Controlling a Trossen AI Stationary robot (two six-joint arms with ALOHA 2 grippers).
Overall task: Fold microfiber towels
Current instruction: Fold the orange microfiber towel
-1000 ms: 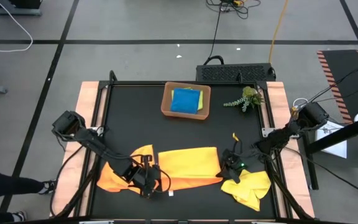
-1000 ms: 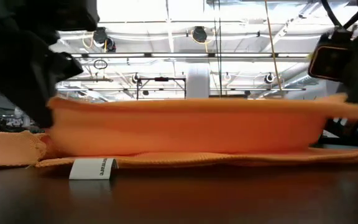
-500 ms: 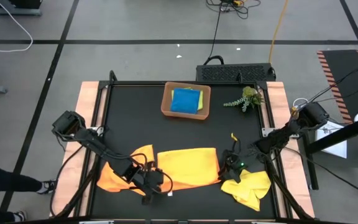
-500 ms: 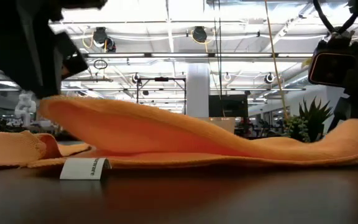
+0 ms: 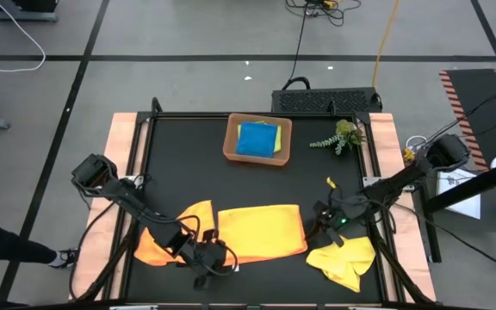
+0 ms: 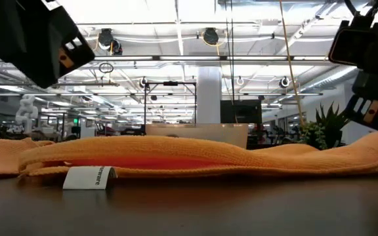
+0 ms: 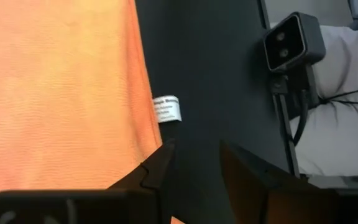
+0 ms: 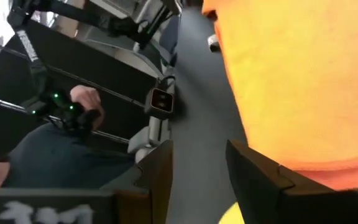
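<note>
An orange microfiber towel (image 5: 261, 229) lies flat near the table's near edge, its upper layer folded over the lower (image 6: 195, 154). Its white label (image 6: 89, 177) sticks out at the near edge. A rumpled orange part (image 5: 158, 241) lies to its left. My left gripper (image 5: 220, 258) is open above the towel's near left corner, over bare table beside the label (image 7: 166, 110). My right gripper (image 5: 319, 226) hangs open just off the towel's right edge (image 8: 291, 74). A crumpled yellow towel (image 5: 343, 258) lies at the near right. A blue towel (image 5: 257, 139) rests in the tray.
The brown tray (image 5: 231, 142) stands at the far middle of the table, with a green plant sprig (image 5: 341, 136) to its right. The black tabletop (image 5: 188, 172) lies bare between the tray and the orange towel. A camera (image 7: 291, 43) sits at the near edge.
Both grippers have let go of the orange towel's upper layer, which they had held raised and stretched. The right end dropped first, then the left, and the layer now lies flat on the lower one. My right gripper has risen and drawn back toward the table's right edge.
</note>
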